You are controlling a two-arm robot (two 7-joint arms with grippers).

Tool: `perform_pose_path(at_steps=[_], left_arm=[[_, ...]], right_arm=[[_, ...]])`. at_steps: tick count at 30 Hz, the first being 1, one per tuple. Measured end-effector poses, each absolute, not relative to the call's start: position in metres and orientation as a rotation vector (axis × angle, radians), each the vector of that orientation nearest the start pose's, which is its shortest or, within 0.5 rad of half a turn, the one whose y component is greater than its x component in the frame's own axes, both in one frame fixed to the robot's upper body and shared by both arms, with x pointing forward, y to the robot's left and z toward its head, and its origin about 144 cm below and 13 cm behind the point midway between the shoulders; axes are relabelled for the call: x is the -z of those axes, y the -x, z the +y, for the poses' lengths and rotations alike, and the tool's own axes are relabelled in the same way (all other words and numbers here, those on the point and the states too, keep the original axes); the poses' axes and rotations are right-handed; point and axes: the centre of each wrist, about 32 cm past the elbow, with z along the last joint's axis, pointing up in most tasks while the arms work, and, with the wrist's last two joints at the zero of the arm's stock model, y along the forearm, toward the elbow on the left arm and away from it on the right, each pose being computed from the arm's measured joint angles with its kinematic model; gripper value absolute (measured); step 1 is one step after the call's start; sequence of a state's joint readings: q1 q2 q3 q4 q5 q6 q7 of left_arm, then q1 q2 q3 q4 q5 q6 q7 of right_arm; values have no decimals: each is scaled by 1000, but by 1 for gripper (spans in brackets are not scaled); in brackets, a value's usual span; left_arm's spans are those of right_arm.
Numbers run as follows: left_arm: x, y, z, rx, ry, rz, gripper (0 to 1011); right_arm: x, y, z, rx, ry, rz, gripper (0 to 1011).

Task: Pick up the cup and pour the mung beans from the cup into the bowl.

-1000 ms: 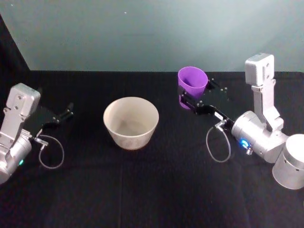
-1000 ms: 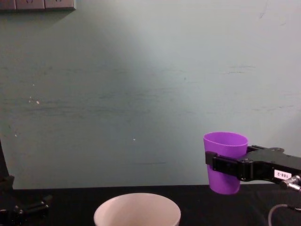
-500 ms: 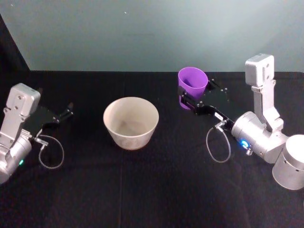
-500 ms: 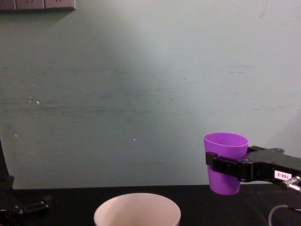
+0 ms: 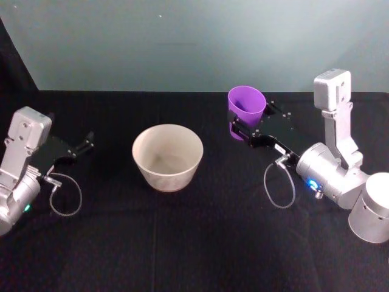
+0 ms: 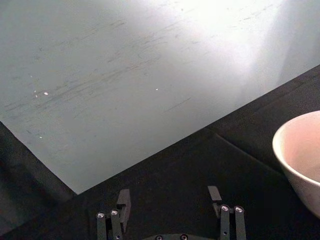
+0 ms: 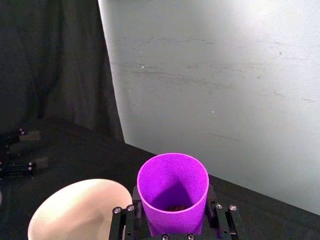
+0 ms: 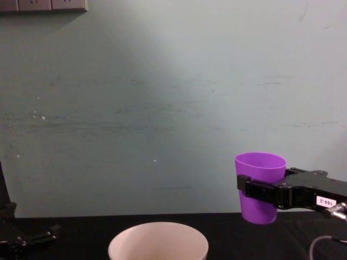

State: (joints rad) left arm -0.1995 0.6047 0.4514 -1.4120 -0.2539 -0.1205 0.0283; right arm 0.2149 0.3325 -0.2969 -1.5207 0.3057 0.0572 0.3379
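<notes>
The purple cup (image 5: 246, 104) is held upright above the black table, to the right of the bowl, with my right gripper (image 5: 248, 123) shut on its middle. From the side, the cup (image 8: 259, 181) hangs higher than the bowl's rim (image 8: 158, 225), and the right gripper (image 8: 260, 193) clamps its middle. Dark mung beans (image 7: 174, 207) lie at the bottom of the cup (image 7: 172, 182), between the sides of the right gripper (image 7: 172, 221). The pale cream bowl (image 5: 167, 173) stands at the table's centre. My left gripper (image 5: 85, 145) rests open far left of it, also seen in its own view (image 6: 169, 197).
A black cloth covers the table (image 5: 194, 243), and a pale teal wall (image 8: 162, 108) rises behind it. Cable loops hang below each wrist (image 5: 279, 185) (image 5: 64, 198). A wall socket (image 8: 43, 5) sits high on the left.
</notes>
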Motion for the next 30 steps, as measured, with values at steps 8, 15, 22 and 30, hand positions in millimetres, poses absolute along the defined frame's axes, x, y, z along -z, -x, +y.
perform_pose_path(at_steps=[8, 15, 22, 30], left_arm=[[-1140, -489, 310, -1248, -304, -285, 1000], [-1140, -489, 310, -1248, -304, -285, 1000], [-1140, -489, 310, -1248, -304, -285, 1000], [-1140, -489, 310, -1248, -304, -285, 1000]], right_arm=[[-1186, -507, -239, 973, 49, -56, 722], [-1186, -507, -240, 973, 49, -56, 722], [-1186, -507, -239, 973, 49, -56, 722], [-1186, -507, -239, 973, 49, -56, 723]])
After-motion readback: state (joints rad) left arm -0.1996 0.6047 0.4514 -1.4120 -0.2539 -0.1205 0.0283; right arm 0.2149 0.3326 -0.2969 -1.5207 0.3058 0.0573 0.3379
